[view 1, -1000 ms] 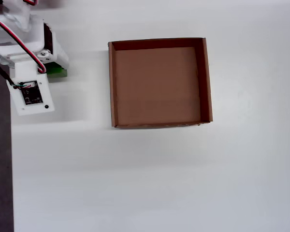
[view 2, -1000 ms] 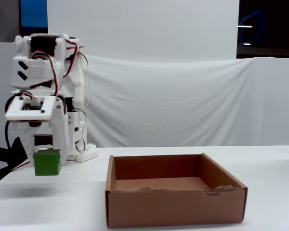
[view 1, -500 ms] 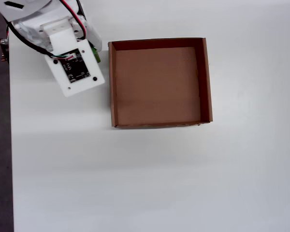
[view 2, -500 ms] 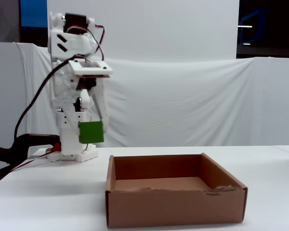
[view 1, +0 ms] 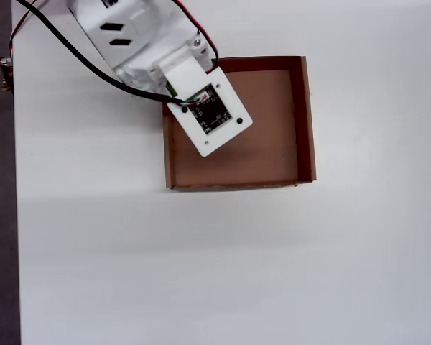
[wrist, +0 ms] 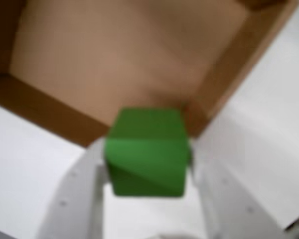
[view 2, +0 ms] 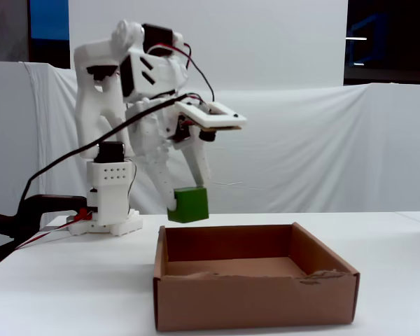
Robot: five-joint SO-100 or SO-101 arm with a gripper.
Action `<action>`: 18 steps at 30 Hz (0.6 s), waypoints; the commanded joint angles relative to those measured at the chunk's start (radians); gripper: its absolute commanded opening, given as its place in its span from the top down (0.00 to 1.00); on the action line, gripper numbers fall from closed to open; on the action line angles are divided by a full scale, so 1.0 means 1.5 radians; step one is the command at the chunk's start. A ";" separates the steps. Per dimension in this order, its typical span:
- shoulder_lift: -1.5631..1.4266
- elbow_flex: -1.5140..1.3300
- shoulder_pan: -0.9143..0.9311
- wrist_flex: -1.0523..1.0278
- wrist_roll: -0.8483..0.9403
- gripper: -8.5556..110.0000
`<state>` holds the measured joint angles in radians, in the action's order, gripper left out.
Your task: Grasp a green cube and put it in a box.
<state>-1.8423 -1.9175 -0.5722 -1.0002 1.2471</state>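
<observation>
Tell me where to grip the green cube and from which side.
Grip the green cube across two opposite flat side faces, coming from above. Its plain parallel sides suit the two fingers, as the gripper shows, shut on it over the box corner.

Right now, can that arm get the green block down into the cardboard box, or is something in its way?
Probably yes. The gripper holds the green cube just above the back-left corner of the box, which is open-topped with a bare floor. It looks close over the wall, so nudging inward first seems safer.
</observation>
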 commanded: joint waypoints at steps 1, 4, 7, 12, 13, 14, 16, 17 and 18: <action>0.009 0.040 -0.007 0.021 -0.001 0.80; 0.042 0.037 -0.010 0.033 -0.002 0.80; 0.072 0.037 -0.016 0.050 -0.002 0.80; 0.105 0.046 -0.024 0.054 -0.002 0.80; 0.111 0.049 -0.025 0.054 -0.002 0.80; 0.119 0.053 -0.026 0.054 -0.002 0.80; 0.133 0.062 -0.028 0.051 -0.002 0.80; 0.140 0.066 -0.030 0.048 -0.002 0.80; 0.147 0.072 -0.032 0.046 -0.002 0.80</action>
<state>-1.6199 -1.8761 -0.6075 -0.9327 1.2456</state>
